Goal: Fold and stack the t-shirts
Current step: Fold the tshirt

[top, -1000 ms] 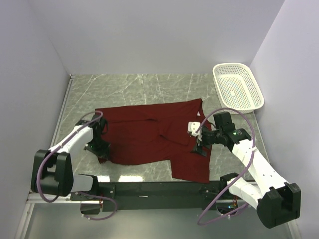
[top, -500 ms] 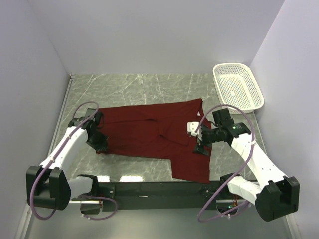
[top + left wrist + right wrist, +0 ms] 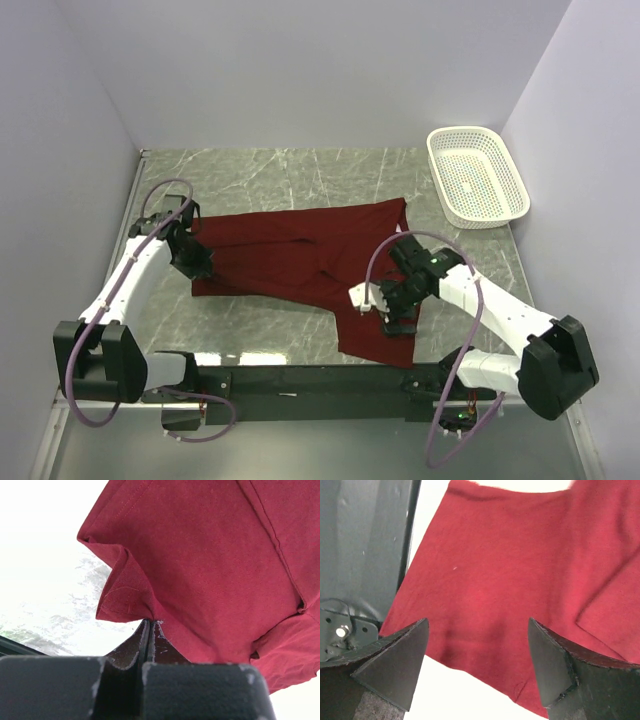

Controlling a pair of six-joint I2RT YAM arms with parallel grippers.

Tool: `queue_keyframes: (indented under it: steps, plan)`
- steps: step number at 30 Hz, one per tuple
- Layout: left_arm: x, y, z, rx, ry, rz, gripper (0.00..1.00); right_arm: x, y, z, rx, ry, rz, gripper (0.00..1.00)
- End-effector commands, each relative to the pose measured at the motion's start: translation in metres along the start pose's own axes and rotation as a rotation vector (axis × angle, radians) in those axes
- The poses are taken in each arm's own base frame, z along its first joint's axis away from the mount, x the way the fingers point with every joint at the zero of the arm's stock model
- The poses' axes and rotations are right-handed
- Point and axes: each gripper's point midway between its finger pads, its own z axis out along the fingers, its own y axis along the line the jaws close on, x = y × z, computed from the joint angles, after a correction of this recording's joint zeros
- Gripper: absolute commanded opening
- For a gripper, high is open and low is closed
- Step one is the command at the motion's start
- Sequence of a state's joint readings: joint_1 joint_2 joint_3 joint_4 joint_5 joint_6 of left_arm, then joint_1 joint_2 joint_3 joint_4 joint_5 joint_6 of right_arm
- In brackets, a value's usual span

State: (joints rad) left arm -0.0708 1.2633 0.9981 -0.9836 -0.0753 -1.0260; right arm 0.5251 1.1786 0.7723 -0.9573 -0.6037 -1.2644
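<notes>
Maroon t-shirt (image 3: 290, 262), plain and partly folded (seams visible), spread across the marble table (image 3: 260, 175). Left gripper (image 3: 151, 630) pinches its left edge, fully closed; right gripper (image 3: 477, 630) gapes wide above its near-right flap, holding nothing.

maroon t-shirt (image 3: 300, 265), partly folded, rumpled, spread across the table's middle

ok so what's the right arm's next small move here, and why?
Probably lower the right gripper onto the near edge of the t-shirt and close. Its jaws are open with only flat cloth under them, nothing held, while the left gripper is shut on the shirt's left edge, so the fold needs a second grip.
</notes>
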Motion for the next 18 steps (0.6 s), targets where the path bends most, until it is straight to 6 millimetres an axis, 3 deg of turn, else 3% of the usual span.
queue_keyframes:
  steps: [1,5,10,18]
  plan:
    - [-0.011,-0.013,-0.011,0.067,-0.027,0.023,0.00,0.015,0.006,0.010,-0.018,0.094,-0.027,0.86]
    - [-0.010,-0.011,-0.009,0.078,-0.022,0.020,0.00,0.027,0.014,0.020,-0.034,0.169,-0.061,0.84]
    - [-0.005,-0.009,-0.005,0.084,-0.002,0.018,0.00,0.014,0.035,0.032,-0.120,0.166,-0.129,0.78]
    - [0.000,-0.004,0.000,0.084,0.006,0.020,0.00,0.021,0.063,0.050,-0.208,0.269,-0.199,0.62]
